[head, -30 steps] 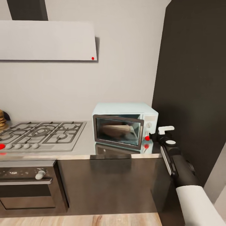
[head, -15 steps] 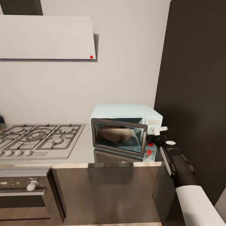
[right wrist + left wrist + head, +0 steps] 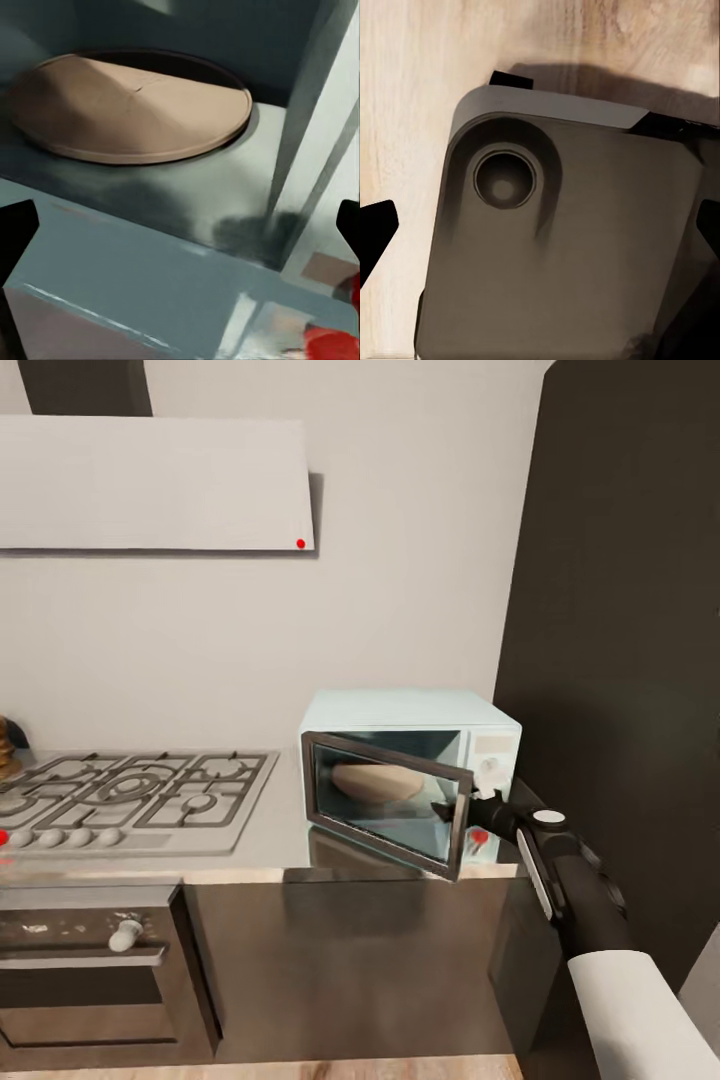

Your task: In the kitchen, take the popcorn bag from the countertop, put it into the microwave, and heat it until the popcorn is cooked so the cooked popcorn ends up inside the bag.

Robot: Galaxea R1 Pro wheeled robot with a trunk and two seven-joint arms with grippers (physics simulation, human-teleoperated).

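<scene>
The right gripper is at the free edge of the microwave door, which stands partly ajar; its fingers are spread wide and hold nothing. Just beyond it, inside the microwave, lies a flat tan disc, the microwave's turntable plate. The left gripper's fingertips are apart, over the floor.

Grey countertop with 2 things on it.
A steel gas hob sits on the left; the mint microwave stands just beside it, on the right end.
</scene>
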